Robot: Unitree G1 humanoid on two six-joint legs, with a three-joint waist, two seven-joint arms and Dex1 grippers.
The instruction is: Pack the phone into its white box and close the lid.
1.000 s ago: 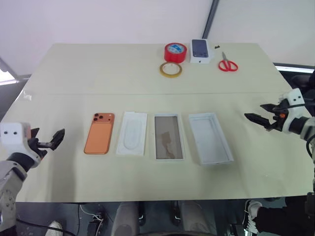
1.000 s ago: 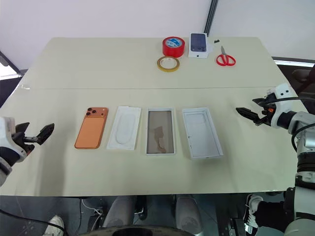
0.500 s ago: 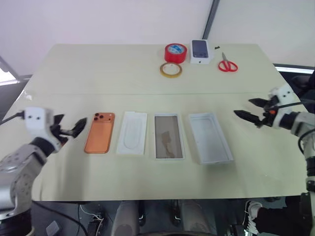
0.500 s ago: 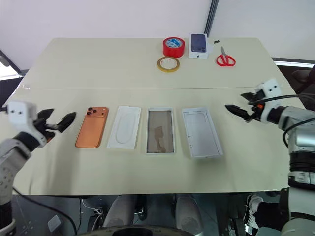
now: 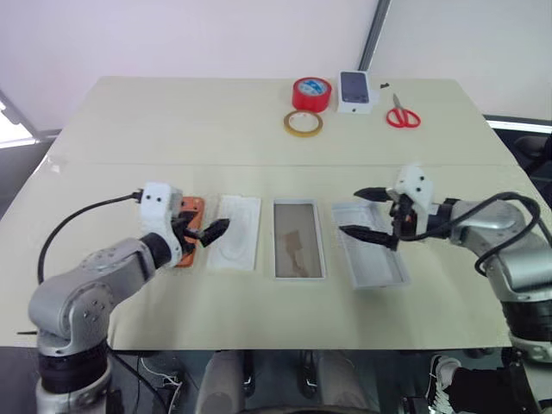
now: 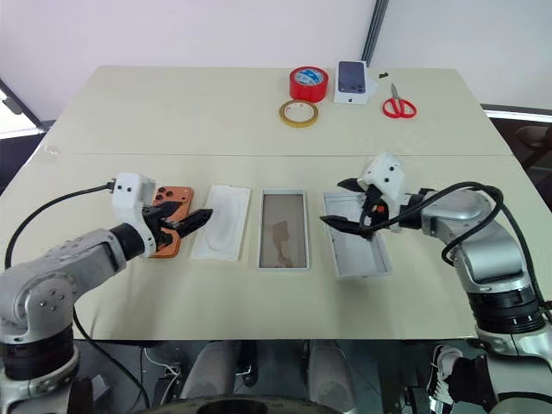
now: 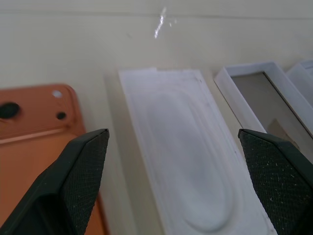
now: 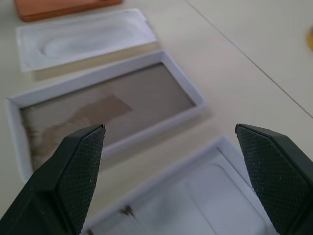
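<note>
Since the earlier frames both arms have swung inward over the table (image 5: 129,129). The left gripper (image 6: 185,223), jaws spread and empty, hangs over the gap between the phone (image 6: 166,226) and the flat white insert (image 6: 221,222). The right gripper (image 6: 345,205), jaws likewise spread and empty, hangs above the lid (image 6: 354,250). The white box (image 6: 283,229) lies between insert and lid, uncovered. Beyond the white box, at the table's far edge: yellow tape ring (image 6: 297,113), red tape roll (image 6: 309,84), small printed box (image 6: 352,81), red scissors (image 6: 398,105).
</note>
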